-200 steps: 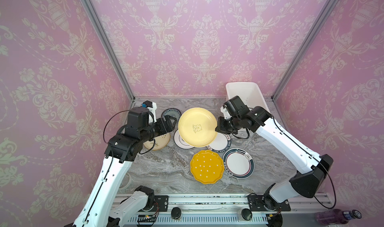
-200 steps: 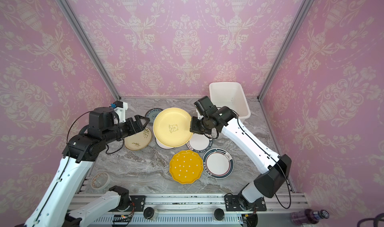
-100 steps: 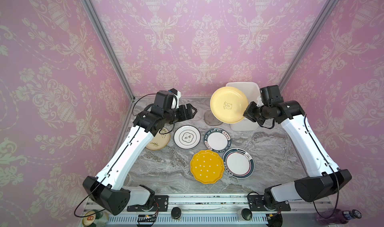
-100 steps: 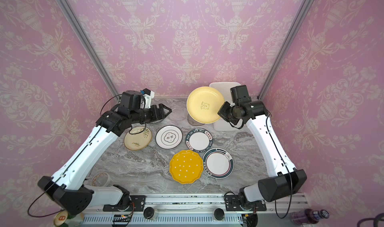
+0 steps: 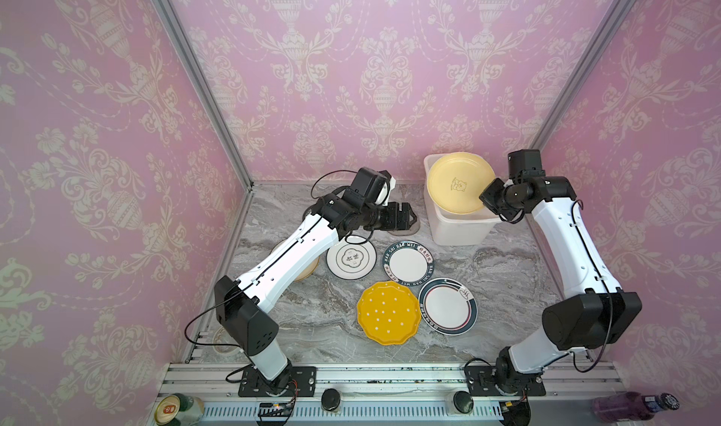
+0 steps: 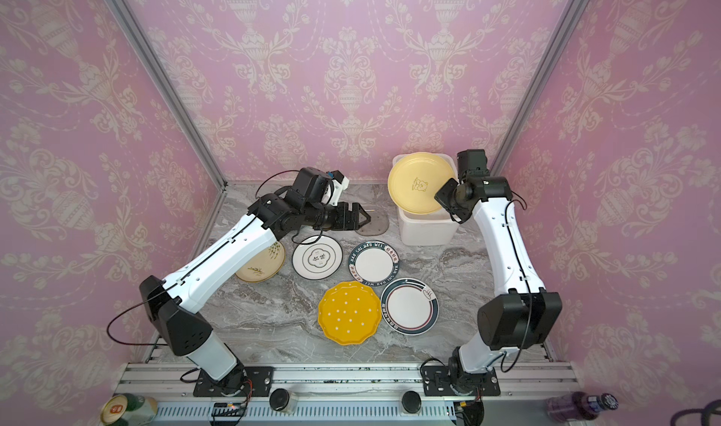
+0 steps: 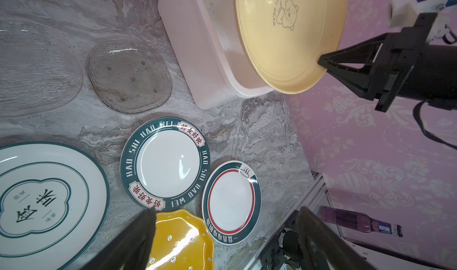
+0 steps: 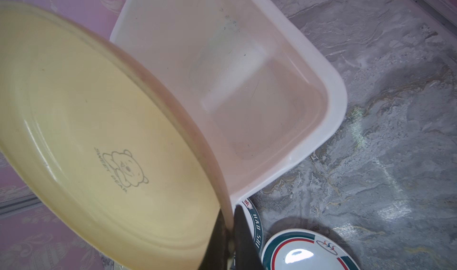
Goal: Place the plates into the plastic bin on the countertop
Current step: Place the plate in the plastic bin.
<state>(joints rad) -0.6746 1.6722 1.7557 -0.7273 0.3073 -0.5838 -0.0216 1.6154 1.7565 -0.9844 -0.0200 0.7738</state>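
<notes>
I see the bin back right on the surface, bear plate tilted over its mouth, glass plates just left of it, in front floral plate, clover plate, lettered plate left to right, nearest me dotted plate, ringed plate just right of it

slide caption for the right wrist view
Right pincer grips the pale yellow round plate by its rim, tilted over the white rectangular plastic bin.

plastic bin: matt plastic | smoky plate: glossy glass | countertop: smooth marble-look

Both arms are white with black joints
</notes>
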